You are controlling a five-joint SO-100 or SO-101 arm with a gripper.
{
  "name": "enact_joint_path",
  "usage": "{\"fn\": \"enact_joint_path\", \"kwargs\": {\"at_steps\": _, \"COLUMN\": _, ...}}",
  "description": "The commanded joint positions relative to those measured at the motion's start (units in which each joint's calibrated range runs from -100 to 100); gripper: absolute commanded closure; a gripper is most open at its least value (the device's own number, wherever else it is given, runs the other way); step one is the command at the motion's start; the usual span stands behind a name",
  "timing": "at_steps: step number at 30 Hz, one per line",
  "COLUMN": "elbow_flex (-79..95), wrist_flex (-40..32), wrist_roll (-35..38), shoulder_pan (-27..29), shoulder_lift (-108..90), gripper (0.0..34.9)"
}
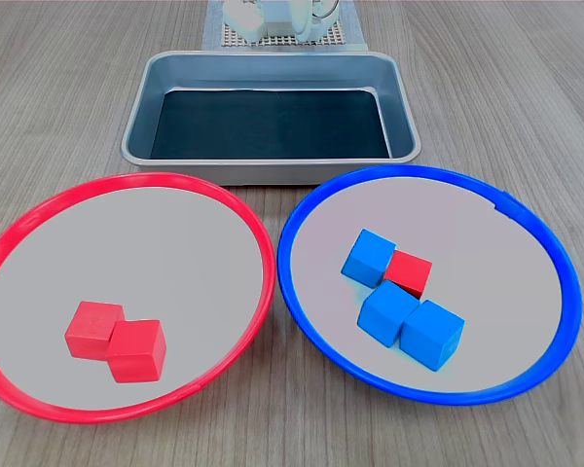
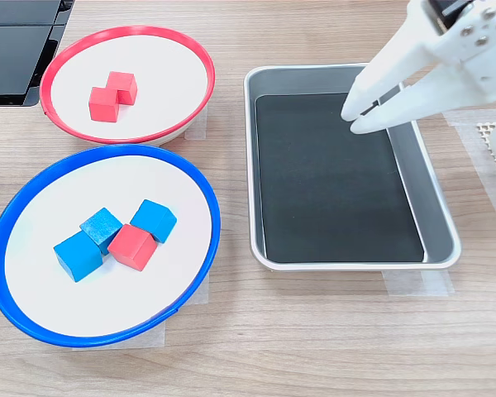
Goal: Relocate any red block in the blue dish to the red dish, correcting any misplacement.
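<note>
One red block (image 1: 410,273) (image 2: 133,246) lies in the blue dish (image 1: 535,229) (image 2: 200,194), wedged among three blue cubes (image 1: 412,322) (image 2: 102,228). The red dish (image 1: 243,219) (image 2: 194,51) holds two more red cubes (image 1: 116,341) (image 2: 112,96), touching each other. My white gripper (image 2: 355,117) hangs above the metal tray in the second exterior view, far from both dishes; its fingers are together and hold nothing. In the first exterior view only the arm's base (image 1: 273,19) shows at the top edge.
A rectangular metal tray (image 1: 273,165) (image 2: 355,260) with a dark bottom stands between the arm's base and the dishes. A black object (image 2: 16,41) sits at the second exterior view's top left. The two dishes almost touch.
</note>
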Motion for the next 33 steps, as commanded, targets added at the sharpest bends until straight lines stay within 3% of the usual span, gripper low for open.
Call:
{"fn": "enact_joint_path", "kwargs": {"at_steps": 1, "elbow_flex": -8.81, "wrist_flex": 0.4, "wrist_roll": -0.49, "shoulder_pan": -1.17, "shoulder_lift": 8.45, "gripper": 34.6}}
{"fn": "enact_joint_path", "kwargs": {"at_steps": 15, "elbow_flex": -43.22, "wrist_flex": 2.38, "wrist_roll": -5.27, "shoulder_pan": -4.56, "shoulder_lift": 46.32, "gripper": 34.3}}
{"fn": "enact_joint_path", "kwargs": {"at_steps": 33, "elbow_flex": -72.62, "wrist_flex": 0.32, "wrist_roll": -14.51, "shoulder_pan": -5.69, "shoulder_lift": 81.46, "gripper": 27.0}}
